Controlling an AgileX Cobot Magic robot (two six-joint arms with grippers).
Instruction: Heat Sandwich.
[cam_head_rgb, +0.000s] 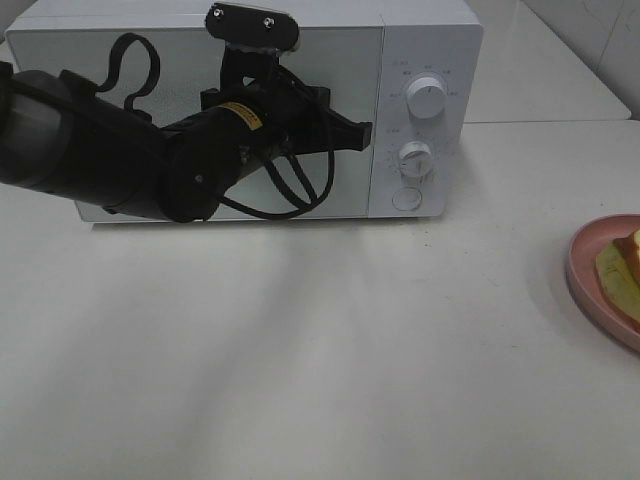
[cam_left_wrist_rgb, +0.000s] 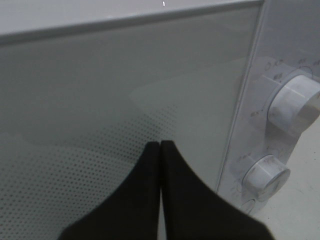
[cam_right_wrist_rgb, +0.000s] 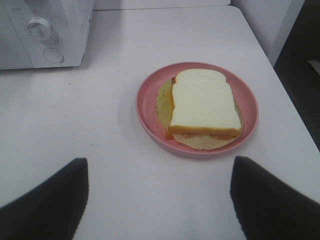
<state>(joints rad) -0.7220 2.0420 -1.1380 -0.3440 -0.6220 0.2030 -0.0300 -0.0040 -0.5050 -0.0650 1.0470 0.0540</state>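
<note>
On pink plate we see sandwich: soft, light, squashes easily; we judge plate rim safer hold. Left gripper clenched, empty; right gripper spread wide, empty.

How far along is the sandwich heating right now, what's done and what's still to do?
Nothing looks finished. The white microwave's door is closed, and the white-bread sandwich sits on its round pink plate on the table, off to the microwave's right. In hand: the left gripper, fingers shut, is at the door by the control panel. The right gripper is open, short of the plate. Left: opening, loading, closing, starting.
</note>
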